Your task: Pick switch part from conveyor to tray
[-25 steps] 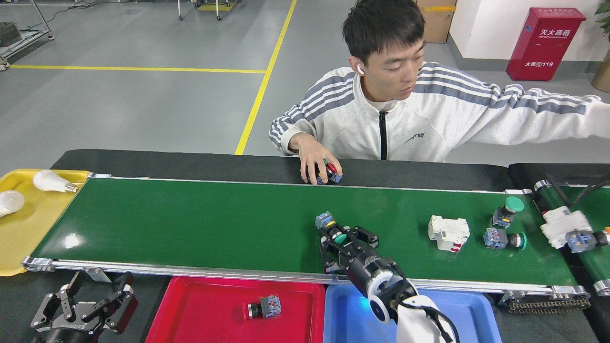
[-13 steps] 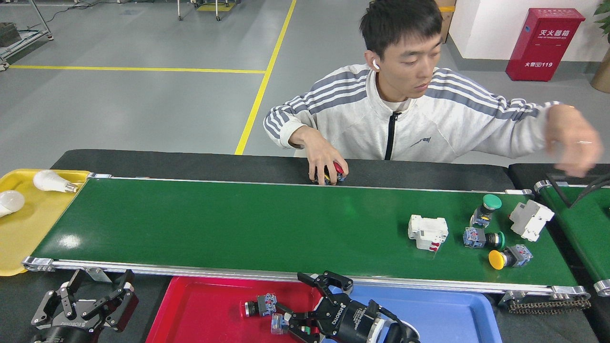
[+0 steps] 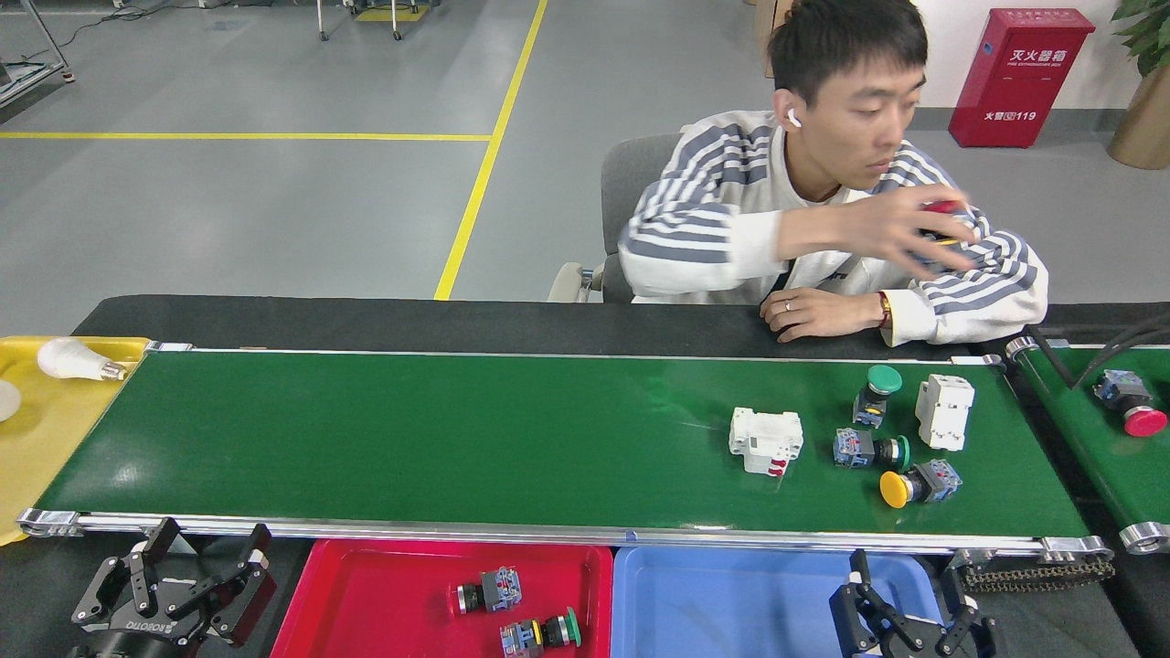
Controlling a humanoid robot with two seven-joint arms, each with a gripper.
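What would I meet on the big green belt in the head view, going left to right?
White breaker block → green-capped switch lying on its side → yellow-capped switch → second white breaker block. An upright green-capped switch overlaps the lying one in left-right position, so I leave it unplaced.

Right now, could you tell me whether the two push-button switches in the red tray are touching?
Apart: the head view shows red tray floor between the red-capped switch and the green-capped switch.

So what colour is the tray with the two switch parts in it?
Red: the red tray in front of the conveyor, clear in the head view.
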